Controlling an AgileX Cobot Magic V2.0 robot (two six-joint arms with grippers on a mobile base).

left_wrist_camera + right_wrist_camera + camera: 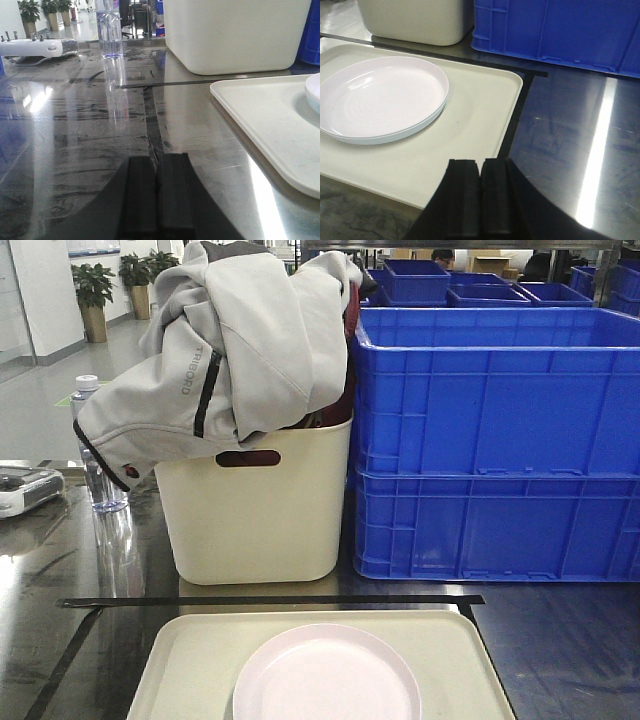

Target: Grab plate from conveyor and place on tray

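Note:
The pale pink plate (327, 675) lies flat on the cream tray (190, 665) at the bottom of the front view. In the right wrist view the plate (377, 100) rests on the left part of the tray (475, 110), and my right gripper (481, 162) hangs shut and empty over the tray's near right corner. My left gripper (156, 159) is shut with nothing in it above the steel table, left of the tray (260, 107); only the plate's rim (314, 92) shows there. The conveyor is out of view.
A tall cream tub (255, 505) stuffed with a grey jacket (235, 340) stands behind the tray. Stacked blue crates (495, 440) stand to its right. A water bottle (100, 455) and a white device (25, 488) are at the left. Black tape (270, 600) marks the steel table.

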